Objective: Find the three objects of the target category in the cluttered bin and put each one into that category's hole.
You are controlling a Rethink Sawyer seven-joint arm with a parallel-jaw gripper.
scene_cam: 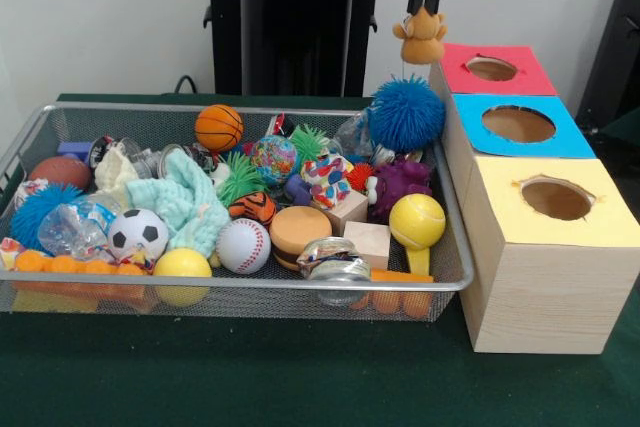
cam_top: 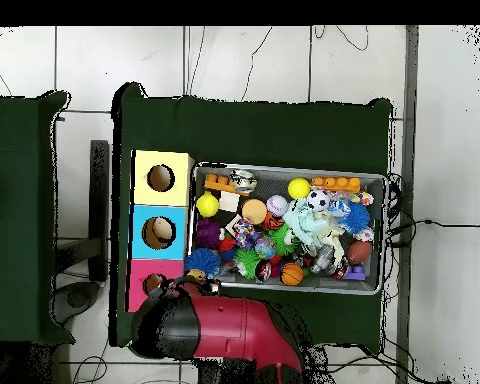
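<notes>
Tan-orange bear (scene_cam: 422, 37) held aloft by the gripper (scene_cam: 427, 9), near the far right corner of the bin (scene_cam: 250, 285).

Front view: the dark fingers come down from the top edge and are clamped on the bear's head; the arm above them is cut off. The bear hangs clear of the bin, just left of the red-topped hole (scene_cam: 492, 68) and above the blue spiky ball (scene_cam: 406, 114). The striped tiger (scene_cam: 253, 207) lies half buried mid-bin, beside the baseball (scene_cam: 243, 245). No third plush animal can be made out in the clutter. Overhead view: the red arm (cam_top: 224, 332) covers the gripper and most of the bear, and partly hides the red-topped hole (cam_top: 153, 283); only the box's pale wood shows inside the blue-topped hole (cam_top: 160, 232), as in the front view.
</notes>
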